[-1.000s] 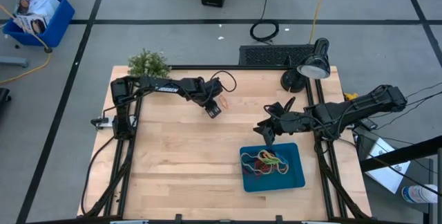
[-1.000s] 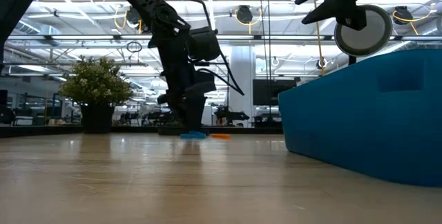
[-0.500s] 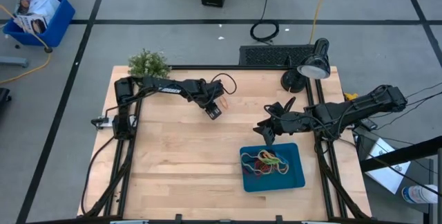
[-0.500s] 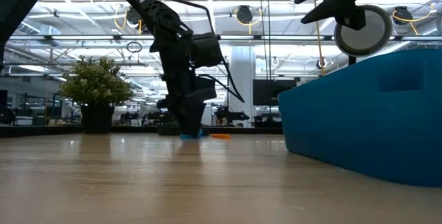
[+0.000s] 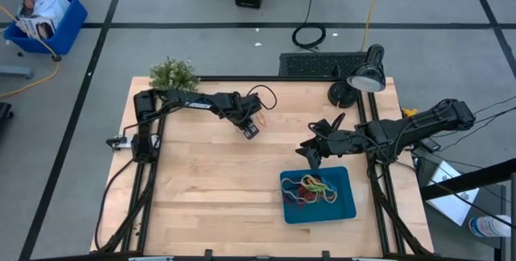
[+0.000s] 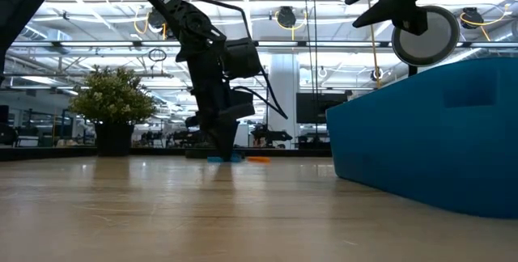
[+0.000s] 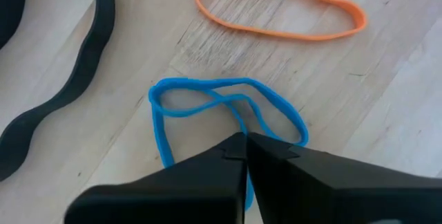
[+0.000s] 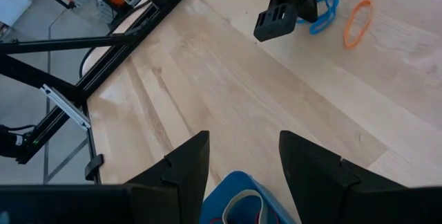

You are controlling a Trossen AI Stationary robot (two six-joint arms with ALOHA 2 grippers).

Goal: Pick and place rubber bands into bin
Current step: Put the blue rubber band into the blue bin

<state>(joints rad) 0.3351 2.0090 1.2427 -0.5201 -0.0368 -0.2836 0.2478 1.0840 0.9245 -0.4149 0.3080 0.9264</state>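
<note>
A blue rubber band lies twisted on the wooden table at the far left, and my left gripper is shut on it. An orange rubber band lies flat just to the right of it. The teal bin stands near the right front and holds several coloured rubber bands. Above the bin's far left corner, my right gripper hangs open with nothing in it. My left gripper pinches the blue rubber band between its two fingertips where its strands run in under them. The fingers come from above, pointing down at the table. The remaining part of the band lies slack and flat on the wood.
A black cable curves over the table beside the two bands. A small plant stands at the far left corner and a desk lamp at the far right. Bare wood lies between the bands and the bin.
My left gripper has come down onto the blue rubber band and shut on it. The band still lies on the table.
</note>
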